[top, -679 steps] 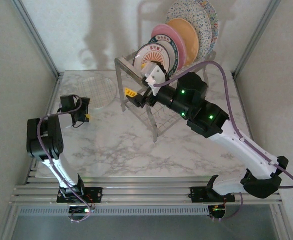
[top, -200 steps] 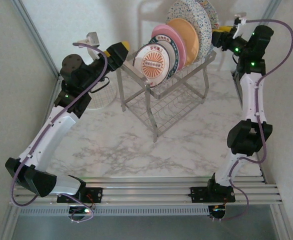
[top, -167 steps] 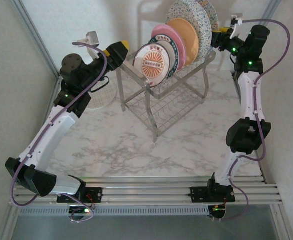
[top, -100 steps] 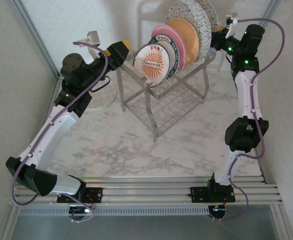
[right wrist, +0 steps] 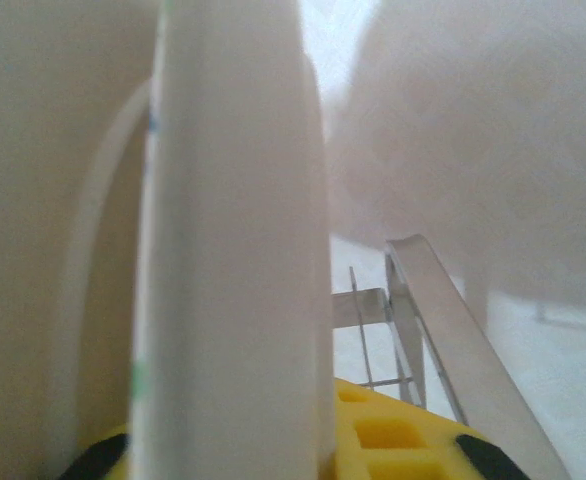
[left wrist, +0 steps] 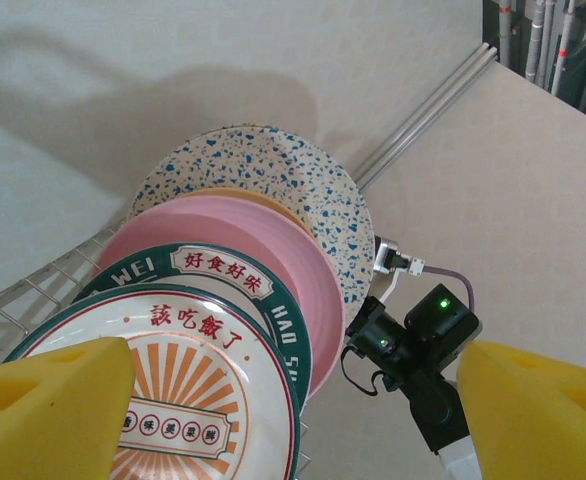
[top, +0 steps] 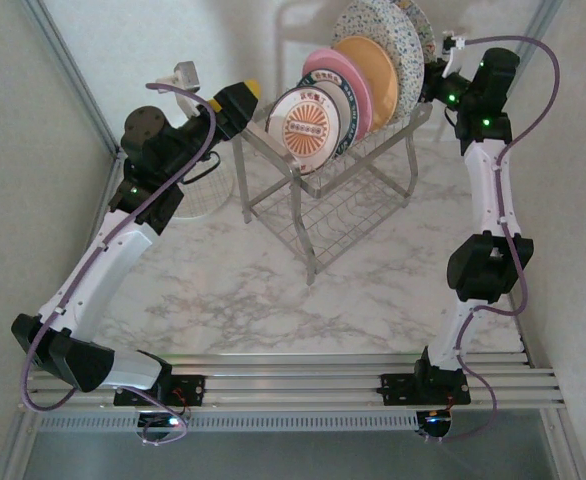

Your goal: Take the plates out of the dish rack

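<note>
Right fingers (right wrist: 393, 435) clamp the rear speckled plate (right wrist: 233, 250) at three o'clock; left fingers (left wrist: 53, 400) gape open. Next, probably lift it from the dish rack (top: 373, 140).

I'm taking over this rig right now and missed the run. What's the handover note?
Left gripper: open, hovering by the front sunburst plate.
Right gripper: shut on the rim of a speckled plate at the back.
The plates stand in the upper tier of the dish rack; none is lifted out yet.
Left to do: lift out every plate.
</note>
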`<act>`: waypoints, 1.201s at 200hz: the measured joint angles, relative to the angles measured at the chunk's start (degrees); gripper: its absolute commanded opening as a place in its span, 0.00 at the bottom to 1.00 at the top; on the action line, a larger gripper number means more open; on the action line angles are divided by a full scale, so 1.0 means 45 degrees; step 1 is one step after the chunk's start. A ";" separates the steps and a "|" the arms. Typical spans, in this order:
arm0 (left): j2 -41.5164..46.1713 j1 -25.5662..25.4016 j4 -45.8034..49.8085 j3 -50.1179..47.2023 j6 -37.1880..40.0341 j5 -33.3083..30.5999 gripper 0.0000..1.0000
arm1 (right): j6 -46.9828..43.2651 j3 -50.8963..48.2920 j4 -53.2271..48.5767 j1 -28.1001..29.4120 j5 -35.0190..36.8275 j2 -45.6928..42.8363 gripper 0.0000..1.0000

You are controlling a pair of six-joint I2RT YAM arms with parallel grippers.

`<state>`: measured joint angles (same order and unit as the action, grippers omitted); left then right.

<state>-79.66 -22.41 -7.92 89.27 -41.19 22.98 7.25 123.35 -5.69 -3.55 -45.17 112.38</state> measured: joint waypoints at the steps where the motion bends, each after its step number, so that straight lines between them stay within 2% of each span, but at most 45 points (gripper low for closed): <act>1: 0.0000 0.0000 0.0000 0.0000 0.0000 0.0000 0.84 | -0.0005 0.0000 0.0000 0.0000 0.0019 0.0000 0.10; 39: 0.0000 0.0000 -0.0039 0.0000 -0.0131 0.0024 0.84 | -0.0102 0.0049 -0.0063 0.0015 0.0155 0.0000 0.00; 146: 0.0000 -0.0073 -0.0670 0.0578 -0.0112 0.0359 0.84 | 0.0000 0.0559 -0.0379 0.0029 0.0826 -0.0131 0.00; 240: -0.0165 -0.0083 -0.0913 0.2356 -0.0068 0.1530 0.85 | -0.0141 0.1020 -0.0510 -0.0049 0.2171 -0.1180 0.00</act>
<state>-80.40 -22.79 -12.03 99.88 -41.50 29.87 6.61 127.94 -7.99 -3.77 -35.40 107.07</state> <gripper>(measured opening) 0.844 0.123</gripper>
